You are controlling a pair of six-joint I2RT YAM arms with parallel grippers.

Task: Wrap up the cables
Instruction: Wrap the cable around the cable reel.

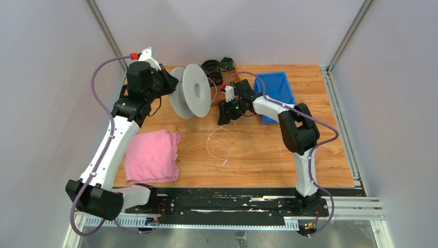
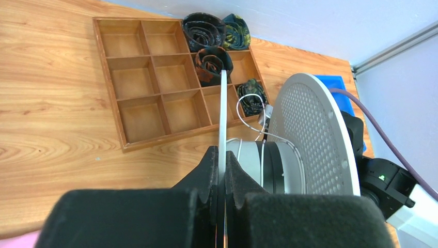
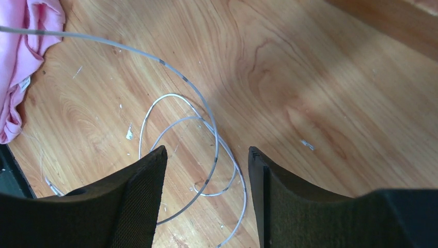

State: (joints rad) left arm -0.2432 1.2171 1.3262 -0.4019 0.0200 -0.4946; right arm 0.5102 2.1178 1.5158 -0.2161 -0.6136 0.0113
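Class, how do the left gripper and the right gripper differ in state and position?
The left gripper is shut on the rim of the spool; the right gripper is open, holding nothing. The left gripper faces across the table; the right gripper looks down at the cables. Both are black.

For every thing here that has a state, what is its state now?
left gripper: shut on the flange edge of the spool.
right gripper: open above the cable.
spool: held by one flange, few turns on its hub.
cable: mostly loose, in loops on the table.
pink cloth: folded on the table.
wooden tray: left compartments empty, dark bundles in right ones.
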